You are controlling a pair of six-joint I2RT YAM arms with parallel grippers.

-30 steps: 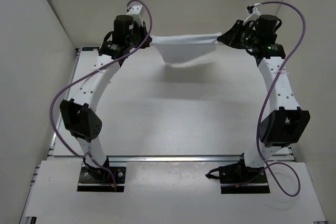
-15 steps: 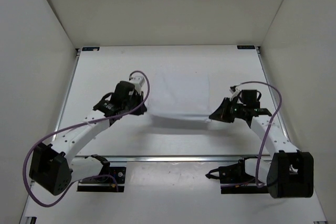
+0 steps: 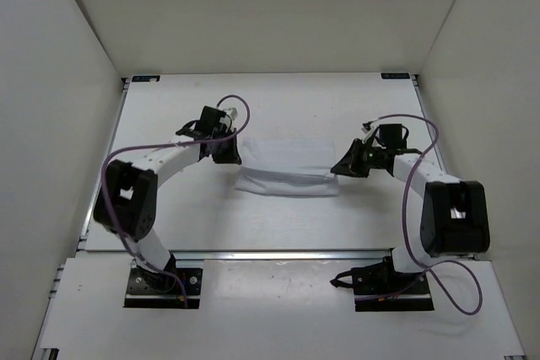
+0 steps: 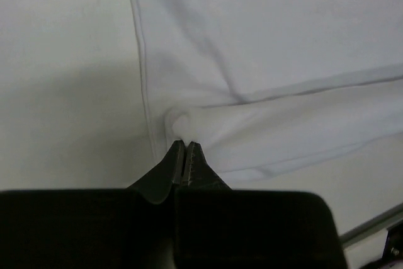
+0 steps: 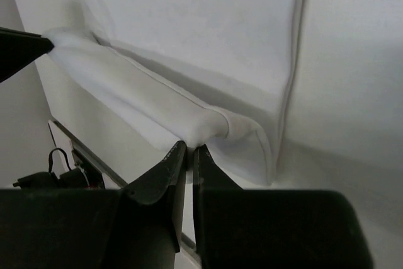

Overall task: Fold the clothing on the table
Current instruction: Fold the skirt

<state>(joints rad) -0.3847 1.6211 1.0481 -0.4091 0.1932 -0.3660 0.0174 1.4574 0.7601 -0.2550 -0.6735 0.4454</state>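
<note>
The clothing [image 3: 287,166] is a thin, soft white cloth, lying flat near the middle of the smooth white table [image 3: 278,229] as a wide rectangle with a stitched hem at its sides. Its near edge is doubled over into a soft, rounded fold. The left gripper [image 4: 185,149] pinches the left end of this fold, its dark pointed fingers pressed together. The right gripper [image 5: 190,149] pinches the right end in the same way.
</note>
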